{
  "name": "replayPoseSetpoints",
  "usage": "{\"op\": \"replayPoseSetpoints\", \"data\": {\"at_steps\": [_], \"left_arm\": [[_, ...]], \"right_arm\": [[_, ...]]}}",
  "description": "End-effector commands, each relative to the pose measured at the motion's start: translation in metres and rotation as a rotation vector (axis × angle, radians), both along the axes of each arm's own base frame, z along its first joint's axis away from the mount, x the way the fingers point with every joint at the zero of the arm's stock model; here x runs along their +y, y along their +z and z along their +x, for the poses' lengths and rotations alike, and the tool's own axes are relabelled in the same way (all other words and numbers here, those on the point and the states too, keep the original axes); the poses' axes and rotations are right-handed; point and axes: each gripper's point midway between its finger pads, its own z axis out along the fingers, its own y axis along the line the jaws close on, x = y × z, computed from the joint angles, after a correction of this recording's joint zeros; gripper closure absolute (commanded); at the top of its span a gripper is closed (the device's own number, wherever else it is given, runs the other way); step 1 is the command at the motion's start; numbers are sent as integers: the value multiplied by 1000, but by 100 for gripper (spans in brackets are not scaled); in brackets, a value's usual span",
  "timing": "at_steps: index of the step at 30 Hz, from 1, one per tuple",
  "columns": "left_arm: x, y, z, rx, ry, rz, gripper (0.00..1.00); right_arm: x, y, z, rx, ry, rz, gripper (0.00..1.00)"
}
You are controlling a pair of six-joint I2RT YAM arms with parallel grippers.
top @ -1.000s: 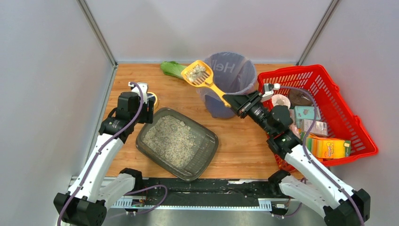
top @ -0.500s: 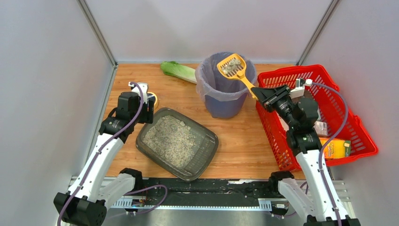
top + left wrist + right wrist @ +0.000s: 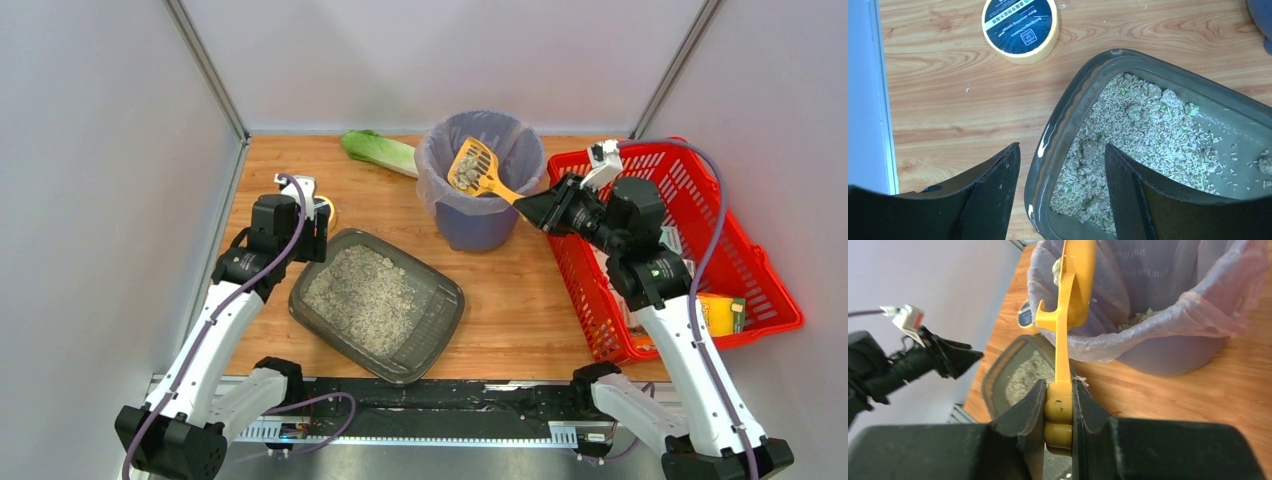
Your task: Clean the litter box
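Now grips yellow scoop (image 3: 470,168) tight in right gripper (image 3: 531,205), over bin (image 3: 470,232) beyond litter box (image 3: 432,322); hovers beside litter box with left gripper (image 3: 1062,150), jaws wide open, empty.

Object: litter box (image 3: 436,322), a shallow dark grey translucent tray with rounded corners.
Pose: sat flat and upright on the wooden counter (image 3: 510,300), open-topped, turned askew to the counter's edges.
Place: left of the counter's centre, toward the near edge.
Contents: grey-beige granular litter (image 3: 358,292) with small green flecks and a few clumps.
Spread: the litter lay thick over the left and far part; the right end showed bare floor with stray grains.
Rim: glossy, unbroken where visible.
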Motion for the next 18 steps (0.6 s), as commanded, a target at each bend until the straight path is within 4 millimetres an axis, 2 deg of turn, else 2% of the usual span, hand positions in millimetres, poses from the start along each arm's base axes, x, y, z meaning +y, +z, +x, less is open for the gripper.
{"op": "replayPoseSetpoints", "data": {"at_steps": [1,7,8,10,18], "left_arm": [[-4,9,2,-38,-13,-17,29],[-3,12,1,-49,-12,-19,29],[-3,12,1,-50,-14,-20,29],[-4,13,1,-53,-18,-26,29],[-6,13,1,-54,-22,-30,29]], "right_arm": [[-10,6,2,-95,-40,-259,100],[-8,5,9,-150,-44,-427,100],[-18,6,15,-158,-107,-467,100],[-19,10,16,-189,-106,-510,100],[-18,27,9,-340,-54,-594,100]]}}
